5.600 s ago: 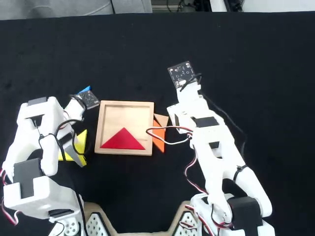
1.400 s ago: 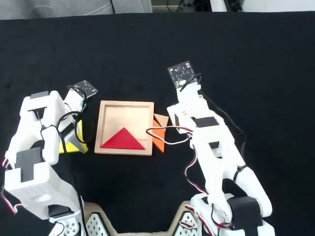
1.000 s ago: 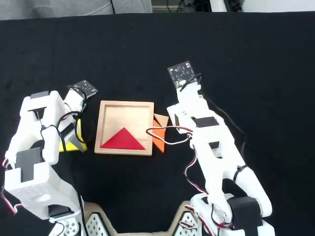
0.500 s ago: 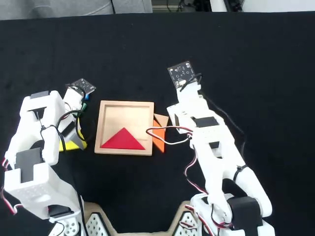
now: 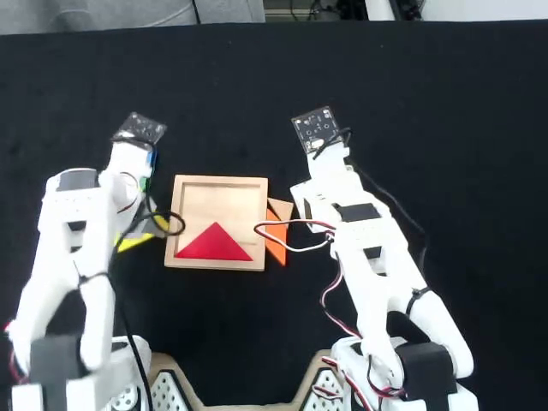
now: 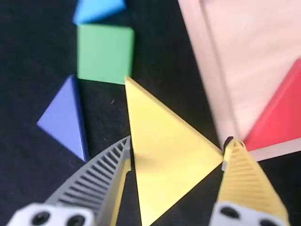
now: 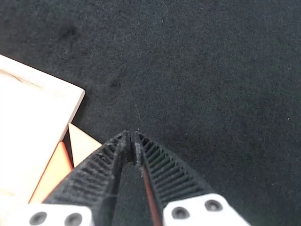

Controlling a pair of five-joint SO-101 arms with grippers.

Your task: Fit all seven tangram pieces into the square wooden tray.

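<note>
Yellow triangle (image 6: 160,165) pinched in left gripper (image 6: 178,141), square corner just beside wooden tray's (image 6: 207,94) left edge, long side facing away.

Sq wooden tray (image 5: 218,184) holds 1 red triangle (image 5: 214,242) at its near edge; yellow triangle (image 6: 164,155), green sq (image 6: 104,54), blue pc (image 6: 96,9) & indigo triangle (image 6: 63,117) lie left of it, orange triangle (image 5: 276,244) & tan triangle (image 5: 280,210) right.

Pale wooden tray (image 5: 220,179), matt yellow triangle (image 6: 164,160) (smooth), fuzzy black cloth (image 5: 428,103)
</note>
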